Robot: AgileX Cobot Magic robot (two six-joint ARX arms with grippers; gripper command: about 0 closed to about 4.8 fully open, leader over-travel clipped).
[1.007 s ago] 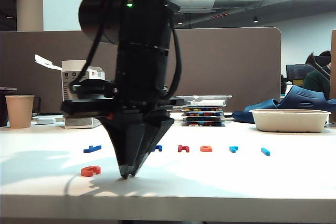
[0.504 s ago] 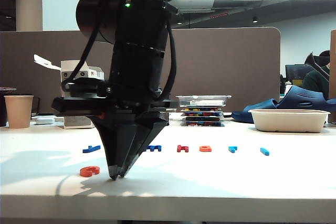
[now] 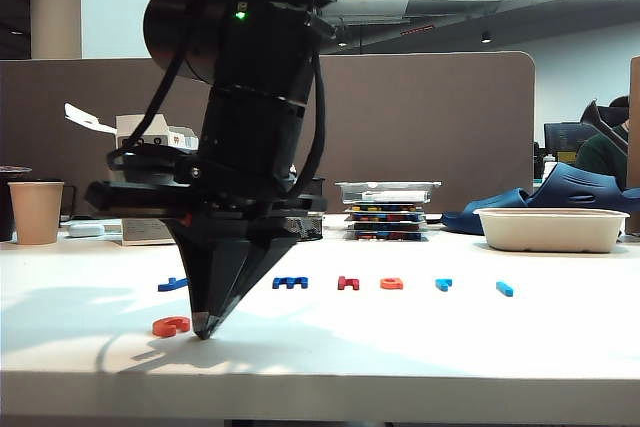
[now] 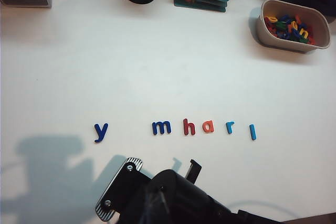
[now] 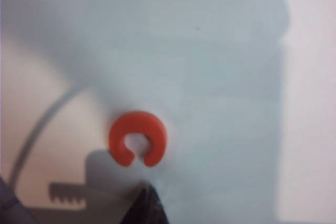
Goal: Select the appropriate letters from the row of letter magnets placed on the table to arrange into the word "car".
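Looking across the table (image 3: 560,347) from the left, the orange-red "c" (image 3: 171,326) lay alone near the front edge, pulled well forward of the row. Right beside it was the right gripper (image 3: 204,331), fingers pinched together with nothing between them, tips down at the tabletop and just about touching the c's right side. In the right wrist view the c (image 5: 137,138) sat free on the white surface just beyond the dark fingertip, so it wasn't gripped.

Then the row behind: dark blue "y" (image 4: 101,131), a gap, dark blue "m" (image 4: 161,127), dark red "h" (image 4: 189,127), orange-red "a" (image 4: 208,126), light blue "r" (image 4: 230,127) and a light blue "l" (image 4: 252,131). The left gripper isn't in any shot; I'd guess it's closed and parked.

What worried me: with the tips that close, any sideways nudge could've shoved or spun the c out of place, and it's so light it'd skate easily. Lifting off could've dragged it too if it clung to the finger. Next up I'd say the a, and it sat tight between h and r, so a sloppy pinch could've knocked a neighbour or grabbed the wrong letter.
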